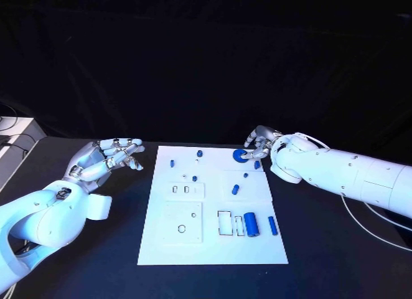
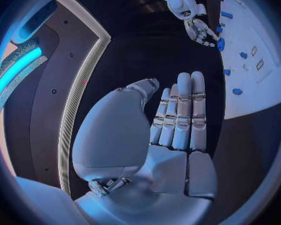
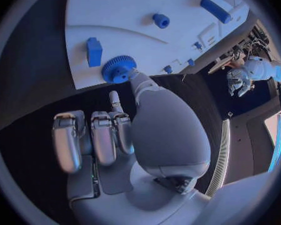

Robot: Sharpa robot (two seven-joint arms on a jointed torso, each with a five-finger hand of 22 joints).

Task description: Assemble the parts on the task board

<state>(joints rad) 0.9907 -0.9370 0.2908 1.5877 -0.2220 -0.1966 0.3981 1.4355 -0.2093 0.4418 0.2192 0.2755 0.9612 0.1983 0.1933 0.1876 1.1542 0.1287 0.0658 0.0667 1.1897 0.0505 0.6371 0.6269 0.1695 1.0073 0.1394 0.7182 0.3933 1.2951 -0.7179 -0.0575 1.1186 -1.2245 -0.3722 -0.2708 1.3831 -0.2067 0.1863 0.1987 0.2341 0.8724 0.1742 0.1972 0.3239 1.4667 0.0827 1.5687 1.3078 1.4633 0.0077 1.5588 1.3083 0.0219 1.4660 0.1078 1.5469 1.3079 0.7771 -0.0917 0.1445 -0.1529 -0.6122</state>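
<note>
My right hand (image 1: 260, 144) sits at the far right corner of the task board (image 1: 212, 249), thumb touching the blue gear (image 3: 118, 68) at the board's edge. My left hand (image 1: 106, 159) hovers off the board's left side, fingers apart, holding nothing.

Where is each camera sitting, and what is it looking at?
Head view: sits on the robot's head, looks down at the task board; both arms show, with left hand and right hand.
Left wrist view: sits behind the left hand, faces across the table toward the board.
Right wrist view: sits behind the right hand, faces the board's corner.
Shared: all three show the blue gear at the right hand.
</note>
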